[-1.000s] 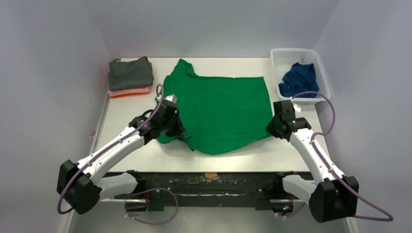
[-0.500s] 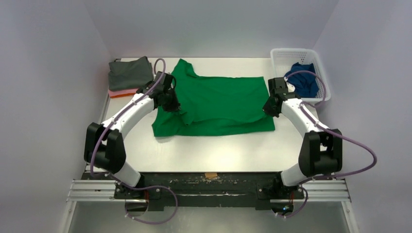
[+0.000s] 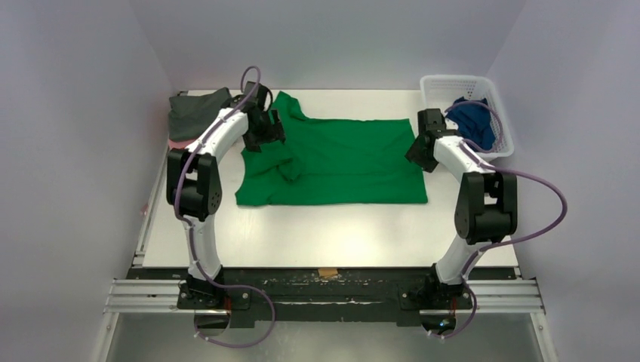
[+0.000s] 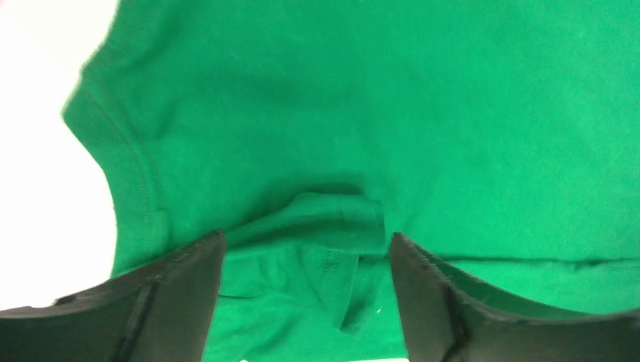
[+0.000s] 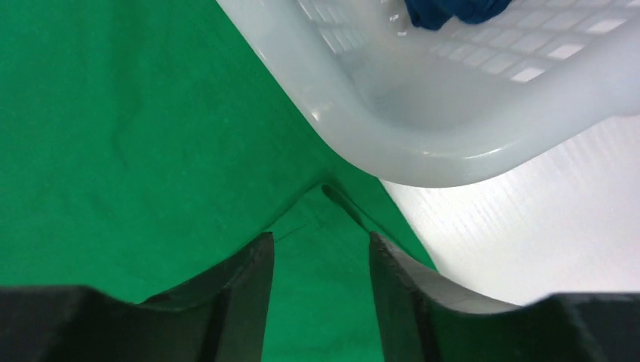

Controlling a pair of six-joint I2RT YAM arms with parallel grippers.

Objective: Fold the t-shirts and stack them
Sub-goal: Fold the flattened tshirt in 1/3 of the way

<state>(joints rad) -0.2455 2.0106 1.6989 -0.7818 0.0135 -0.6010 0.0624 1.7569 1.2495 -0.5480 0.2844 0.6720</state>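
Left claw point(image 3: 266, 130) and right claw point(image 3: 423, 148) both open on the green t-shirt point(image 3: 343, 162)

Left jaws are spread over the sleeve end, with a small bunched fold lying between them, unpinched. Right jaws are spread at the far hem corner, just beside the white basket point(image 3: 453, 81). The shirt lies across the mid tabletop point(image 3: 340, 234), looks doubled over, lumpy near the left sleeve. It's soft, light, limp cotton, so it'll sag and drag. Best to pinch the corners through both layers. Dark grey t-shirt point(image 3: 198, 111) is folded far left.
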